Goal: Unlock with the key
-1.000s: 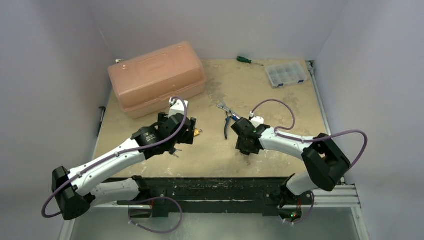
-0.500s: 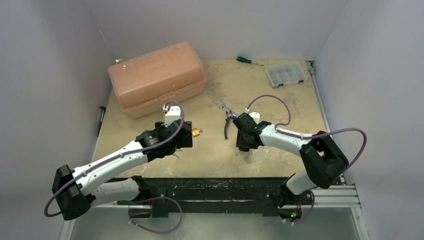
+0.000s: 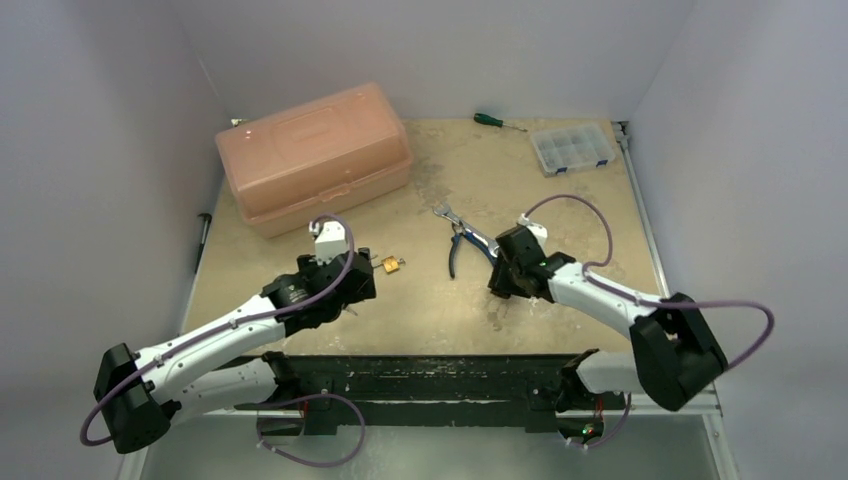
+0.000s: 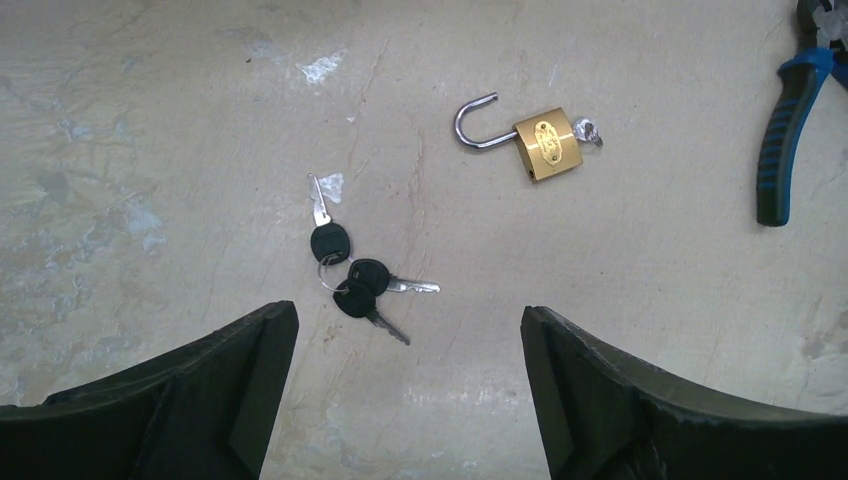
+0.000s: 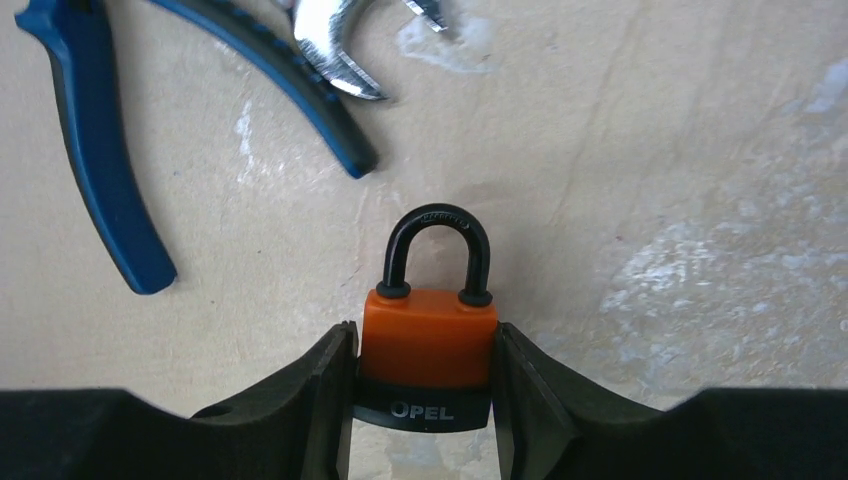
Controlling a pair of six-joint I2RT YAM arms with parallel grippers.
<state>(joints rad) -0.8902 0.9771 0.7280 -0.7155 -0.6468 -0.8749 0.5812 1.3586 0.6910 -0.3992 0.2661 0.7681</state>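
**Keys on the counter, orange padlock in the right gripper**

The bunch of keys (image 4: 355, 272), three black-headed keys on a small ring, lies flat on the counter (image 3: 560, 215). In the left wrist view it sits in front of the gap between the fingers, touching neither. The left gripper (image 4: 407, 312) hangs above it, released, with its jaws spread wide and nothing between them.

Beyond the keys, well apart from them, a brass padlock (image 4: 547, 145) lies on its side with its shackle swung open. A small silvery bit at its base is too small to identify.

To the right, the right gripper (image 5: 425, 345) is clenched on an orange padlock (image 5: 430, 335). Its fingers press on both sides of the body just above a black band marked OPEL. The black shackle points away from the wrist and has both legs seated in the body.

Blue-handled pliers (image 5: 100, 170) lie just beyond that padlock, between the two arms.

At the far left of the counter stands a closed salmon toolbox (image 3: 312, 155). At the far right are a green-handled screwdriver (image 3: 492, 121) and a clear compartment box (image 3: 572, 148).
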